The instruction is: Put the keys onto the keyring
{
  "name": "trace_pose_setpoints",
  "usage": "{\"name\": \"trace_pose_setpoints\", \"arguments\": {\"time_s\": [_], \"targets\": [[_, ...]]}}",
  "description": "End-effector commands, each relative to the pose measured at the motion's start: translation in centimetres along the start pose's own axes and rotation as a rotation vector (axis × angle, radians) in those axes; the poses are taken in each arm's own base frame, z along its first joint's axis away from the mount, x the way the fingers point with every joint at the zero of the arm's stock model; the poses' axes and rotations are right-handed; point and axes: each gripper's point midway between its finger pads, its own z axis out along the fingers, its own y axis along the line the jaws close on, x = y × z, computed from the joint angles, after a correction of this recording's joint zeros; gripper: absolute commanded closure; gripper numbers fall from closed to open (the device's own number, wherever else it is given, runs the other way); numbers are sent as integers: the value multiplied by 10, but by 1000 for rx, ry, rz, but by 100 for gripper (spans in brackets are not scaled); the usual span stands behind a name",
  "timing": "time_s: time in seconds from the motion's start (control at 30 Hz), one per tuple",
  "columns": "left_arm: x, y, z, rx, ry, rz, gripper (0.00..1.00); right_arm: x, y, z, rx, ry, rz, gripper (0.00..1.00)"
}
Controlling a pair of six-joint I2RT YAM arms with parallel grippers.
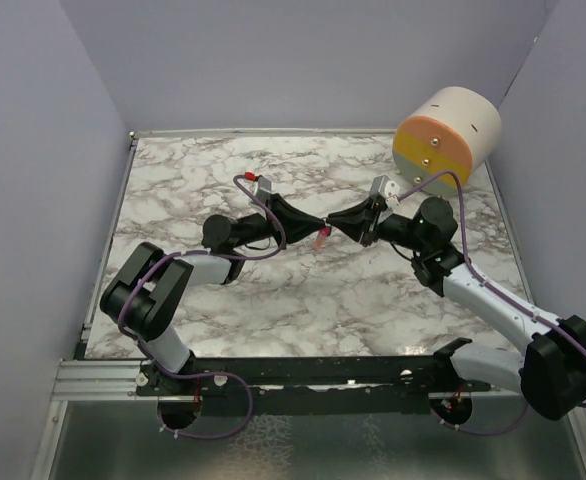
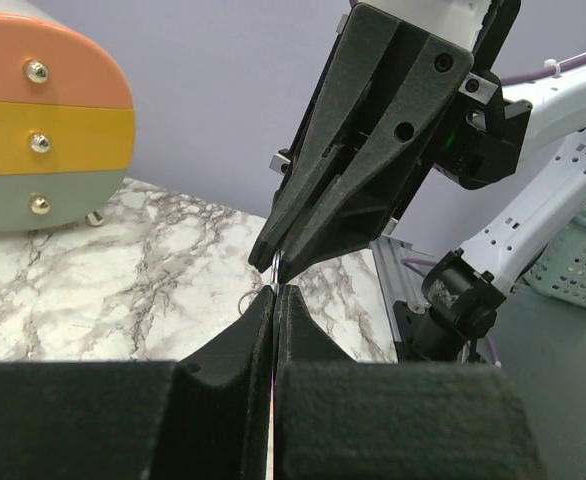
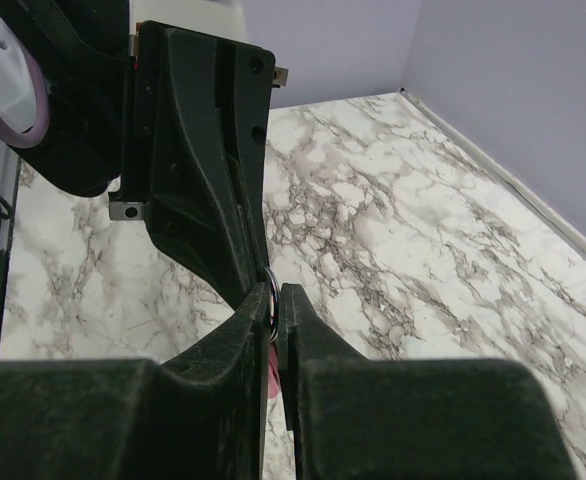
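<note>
Lavender walls close in a marble desk (image 1: pixel 273 310), and above its middle the two arms meet tip to tip. The right gripper (image 1: pixel 339 224) has its jaws closed on the small metal ring (image 3: pixel 272 297) of the keyring (image 1: pixel 320 238), whose pink strip hangs below the tips. The left gripper (image 1: pixel 311 220) is clenched tight, its nose right against that ring from the opposite side. The ring appears edge-on to the left jaws. The key cannot be made out, so whether it is pinched there is unclear.

Robot lab bench: marble-print table (image 1: pixel 273 310) boxed by plain lilac walls (image 1: pixel 273 60).
</note>
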Motion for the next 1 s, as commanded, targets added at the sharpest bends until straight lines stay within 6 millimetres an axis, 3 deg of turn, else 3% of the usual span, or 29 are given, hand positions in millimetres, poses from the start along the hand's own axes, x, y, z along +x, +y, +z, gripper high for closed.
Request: {"name": "trace_pose_setpoints", "arguments": {"time_s": [0.0,0.17,0.4,0.47,0.53,0.63,0.83,0.97], "targets": [[-43,-32,7,133,-122,194,100,-8,6,2,-38,-8,2,91],[-43,-32,7,133,-122,194,100,-6,7,3,-43,-2,9,99],[-45,-26,4,107,-134,181,100,-6,4,2,-20,12,39,99],[-46,-21,1,85,-142,177,93,-7,3,1,-10,16,52,99],[-47,-16,-1,65,-147,165,76,-6,1,1,11,27,70,99],[-49,-10,-6,34,-163,165,61,-1,-4,0,44,52,99,99],[-57,-4,-18,-34,-202,199,49,3,-9,-2,86,70,126,99],[-50,5,-31,-128,-203,233,43,4,-20,-4,157,113,169,99]]}}
